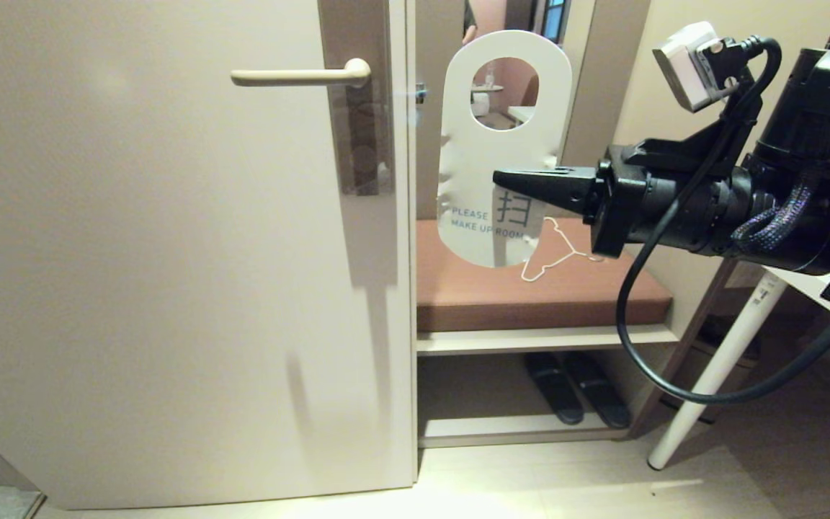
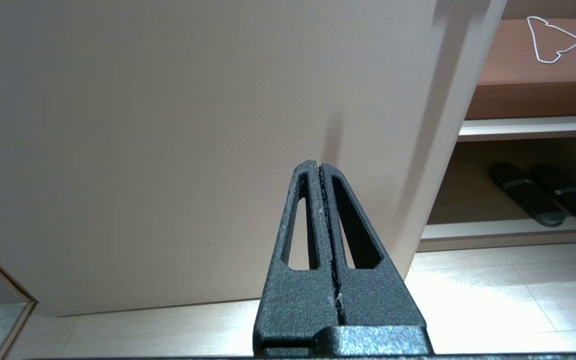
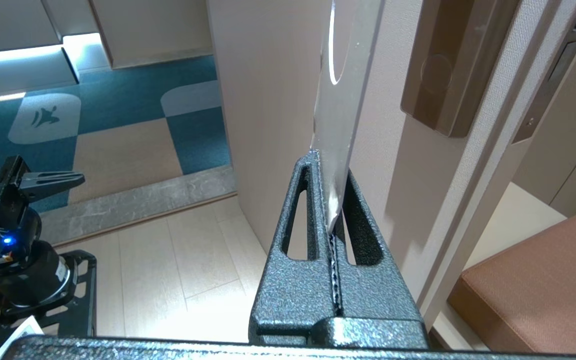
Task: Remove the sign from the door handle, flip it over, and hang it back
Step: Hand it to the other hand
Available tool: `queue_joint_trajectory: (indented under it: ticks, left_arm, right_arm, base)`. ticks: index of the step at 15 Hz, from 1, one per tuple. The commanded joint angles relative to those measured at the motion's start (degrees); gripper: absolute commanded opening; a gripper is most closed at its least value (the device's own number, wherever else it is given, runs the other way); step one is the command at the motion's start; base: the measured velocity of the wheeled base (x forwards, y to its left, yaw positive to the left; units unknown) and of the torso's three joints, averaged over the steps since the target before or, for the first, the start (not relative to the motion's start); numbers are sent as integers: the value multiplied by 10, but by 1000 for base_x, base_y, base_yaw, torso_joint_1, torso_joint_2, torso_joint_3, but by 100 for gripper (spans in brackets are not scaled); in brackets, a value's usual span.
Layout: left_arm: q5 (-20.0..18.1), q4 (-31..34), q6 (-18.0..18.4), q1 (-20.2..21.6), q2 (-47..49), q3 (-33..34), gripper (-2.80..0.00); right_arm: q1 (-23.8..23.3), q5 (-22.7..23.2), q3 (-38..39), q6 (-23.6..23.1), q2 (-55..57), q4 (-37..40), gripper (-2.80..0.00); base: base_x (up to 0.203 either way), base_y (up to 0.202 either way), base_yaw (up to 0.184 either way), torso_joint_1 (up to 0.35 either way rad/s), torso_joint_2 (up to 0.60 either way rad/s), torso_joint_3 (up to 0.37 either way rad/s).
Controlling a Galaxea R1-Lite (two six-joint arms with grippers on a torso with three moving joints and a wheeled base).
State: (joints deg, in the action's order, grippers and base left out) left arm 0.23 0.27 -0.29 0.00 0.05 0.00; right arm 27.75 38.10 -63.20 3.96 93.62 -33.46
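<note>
The right gripper (image 1: 505, 178), at frame right, was clamped on the sign (image 1: 505, 155), held upright at centre, off the handle (image 1: 300, 75) at upper left. The thin-edge grip risked slippage; the hole could miss the handle tip. The left gripper (image 2: 320, 167) was closed, empty.

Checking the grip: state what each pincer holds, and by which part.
Right pincer pinches the sign by its lower side edge. Left pincer is shut, empty.

The right hand (image 1: 505, 177) has tapered, slotted fingers in speckled black metal; behind it sit a white camera block (image 1: 689, 63), a looping black cable (image 1: 681, 382) and braided sleeving (image 1: 772, 213).
</note>
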Motion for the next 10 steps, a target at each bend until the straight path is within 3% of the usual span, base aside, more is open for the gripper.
queue_joint_trajectory:
  ticks: [1,10]
  left_arm:
    - [0,0,0,0,0,0,-280]
    - [-3,0,6,0,0,-1,-280]
  right_arm:
    - [2,2,1,0,2,-2,-280]
    - [86,3,-9,0,38,-4,-280]
  base:
    - [0,0,0,0,0,0]
    - [0,0,0,0,0,0]
